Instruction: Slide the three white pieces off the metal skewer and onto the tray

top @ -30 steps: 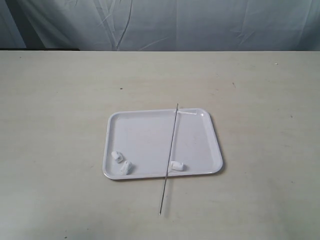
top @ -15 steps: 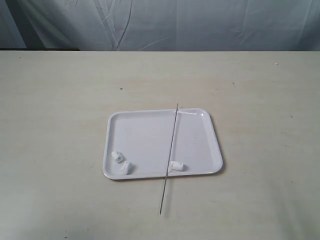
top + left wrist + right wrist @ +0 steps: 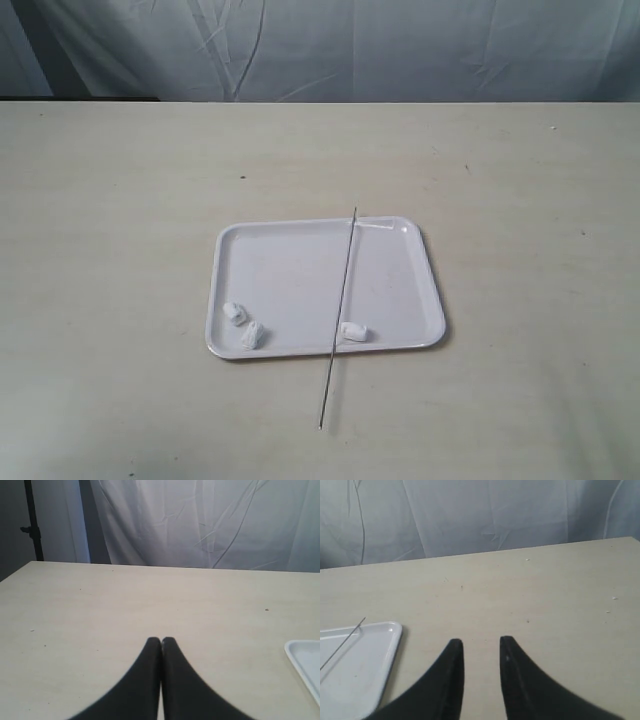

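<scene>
Pale wood-grain table (image 3: 120,300) fills the exterior view, with a creased grey cloth backdrop (image 3: 400,50) hanging behind its far edge. The white plastic tray (image 3: 290,270) lies flat near the middle of the table.

The left gripper (image 3: 161,641) hangs over bare table with its black fingers pressed together tip to tip, a corner of the tray (image 3: 302,655) off to one side. The right gripper (image 3: 481,640) has its fingers spread, and only tabletop shows in the gap.

The metal skewer (image 3: 343,290) lies across the tray, one end past the far rim and the other resting on the table beyond the near rim.

All the white pieces lie loose in the tray by its near rim. The left piece (image 3: 234,313) and the middle piece (image 3: 252,336) sit close together. The right piece (image 3: 353,331) lies just beside the skewer; whether they touch I cannot tell.
</scene>
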